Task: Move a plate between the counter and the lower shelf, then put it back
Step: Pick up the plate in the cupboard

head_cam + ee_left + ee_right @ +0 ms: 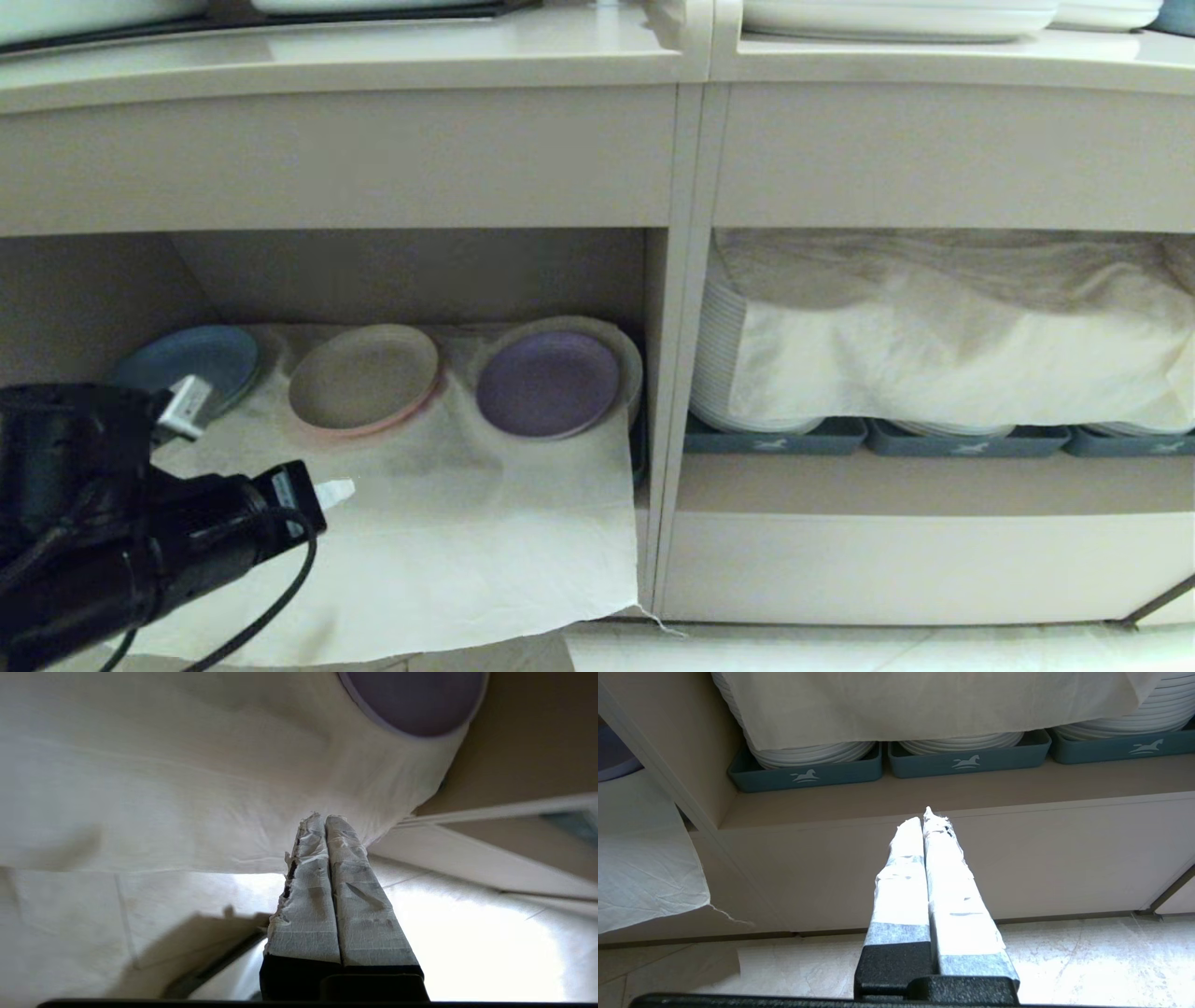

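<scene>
The lavender plate (548,383) (411,700) lies on top of a paler plate at the right end of the lower shelf (411,275), on the wrinkled white cloth (448,532). My left gripper (336,492) (322,819) is shut and empty. It hovers over the front of the cloth, left of the plate and well short of it. The counter (373,56) runs across the top of the head view. My right gripper (927,816) is shut with nothing in it, low in front of the neighbouring cabinet and out of the head view.
A beige-pink plate (364,378) and a blue plate (201,364) sit left of the lavender one. A vertical divider (674,373) separates the wider niche, where cloth-covered white plate stacks (728,373) stand in blue-grey trays (808,777). Large white plates (896,17) rest up top.
</scene>
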Robot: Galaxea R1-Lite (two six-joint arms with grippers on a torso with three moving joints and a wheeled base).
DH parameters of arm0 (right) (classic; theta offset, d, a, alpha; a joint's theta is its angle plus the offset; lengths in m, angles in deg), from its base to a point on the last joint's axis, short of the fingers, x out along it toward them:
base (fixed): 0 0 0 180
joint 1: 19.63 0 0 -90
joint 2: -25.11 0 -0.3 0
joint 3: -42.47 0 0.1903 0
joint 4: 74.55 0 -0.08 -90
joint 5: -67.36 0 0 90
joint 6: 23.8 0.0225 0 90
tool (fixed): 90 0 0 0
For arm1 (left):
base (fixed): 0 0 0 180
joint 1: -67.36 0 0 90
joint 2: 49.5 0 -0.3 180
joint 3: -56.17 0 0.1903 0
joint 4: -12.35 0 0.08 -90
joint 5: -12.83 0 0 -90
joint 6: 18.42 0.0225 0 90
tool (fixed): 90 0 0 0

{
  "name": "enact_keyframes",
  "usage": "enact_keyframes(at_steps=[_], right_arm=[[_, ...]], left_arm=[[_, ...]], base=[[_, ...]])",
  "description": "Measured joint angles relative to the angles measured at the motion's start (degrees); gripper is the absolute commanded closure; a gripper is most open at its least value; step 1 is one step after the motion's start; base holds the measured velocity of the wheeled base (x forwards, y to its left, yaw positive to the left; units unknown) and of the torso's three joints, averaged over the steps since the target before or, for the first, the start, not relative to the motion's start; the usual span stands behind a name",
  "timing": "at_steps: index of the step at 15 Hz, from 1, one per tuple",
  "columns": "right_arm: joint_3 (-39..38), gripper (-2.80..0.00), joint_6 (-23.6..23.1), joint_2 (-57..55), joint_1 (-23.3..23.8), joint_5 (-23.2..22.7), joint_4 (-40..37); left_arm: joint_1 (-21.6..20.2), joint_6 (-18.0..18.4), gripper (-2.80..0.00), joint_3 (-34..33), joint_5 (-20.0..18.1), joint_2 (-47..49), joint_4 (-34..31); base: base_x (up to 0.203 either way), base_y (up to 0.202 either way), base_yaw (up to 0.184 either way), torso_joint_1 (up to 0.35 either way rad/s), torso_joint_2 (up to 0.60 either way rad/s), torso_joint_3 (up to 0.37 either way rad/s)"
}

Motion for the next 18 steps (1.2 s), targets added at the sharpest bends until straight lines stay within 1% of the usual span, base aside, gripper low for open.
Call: enact_keyframes(at_steps=[2,4,5,6,7,8,11,12,14,16,18], right_arm=[[0.0,0.0,0.0,0.0,0.0,0.0,0.0],[0.0,0.0,0.0,0.0,0.0,0.0,0.0],[0.0,0.0,0.0,0.0,0.0,0.0,0.0],[0.0,0.0,0.0,0.0,0.0,0.0,0.0],[0.0,0.0,0.0,0.0,0.0,0.0,0.0],[0.0,0.0,0.0,0.0,0.0,0.0,0.0],[0.0,0.0,0.0,0.0,0.0,0.0,0.0],[0.0,0.0,0.0,0.0,0.0,0.0,0.0],[0.0,0.0,0.0,0.0,0.0,0.0,0.0],[0.0,0.0,0.0,0.0,0.0,0.0,0.0],[0.0,0.0,0.0,0.0,0.0,0.0,0.0]], left_arm=[[0.0,4.8,0.0,-2.6,0.8,-3.9,0.0],[0.6,9.7,0.0,-4.7,4.1,-6.8,0.2],[0.8,10.8,0.0,-5.5,4.4,-8.4,0.1],[0.8,11.8,0.0,-6.3,3.5,-10.4,-0.4],[0.3,13.2,0.0,-7.2,1.5,-13.1,-1.4],[-1.5,14.9,0.0,-8.3,-0.7,-15.9,-2.8],[-10.1,21.3,0.0,-12.5,-8.2,-25.5,-5.8],[-12.2,23.4,0.0,-14.4,-10.0,-28.8,-6.2],[-15.3,28.3,0.0,-18.5,-12.0,-36.1,-6.9],[-16.8,32.2,0.0,-21.4,-12.6,-43.0,-8.8],[-18.0,33.7,0.0,-22.9,-12.8,-49.5,-11.7]], base=[[0.0,0.0,0.0,0.0,0.0,0.0],[0.0,0.0,0.0,0.0,0.0,0.0],[0.0,0.0,0.0,0.0,0.0,0.0],[0.0,0.0,0.0,0.0,0.0,0.0],[0.0,0.0,0.0,0.0,0.0,0.0],[0.0,0.0,0.0,0.0,0.0,0.0],[0.0,0.0,0.0,0.0,0.0,0.0],[0.0,0.0,0.0,0.0,0.0,0.0],[0.0,0.0,0.0,0.0,0.0,0.0],[0.0,0.0,0.0,0.0,0.0,0.0],[0.0,0.0,0.0,0.0,0.0,0.0]])
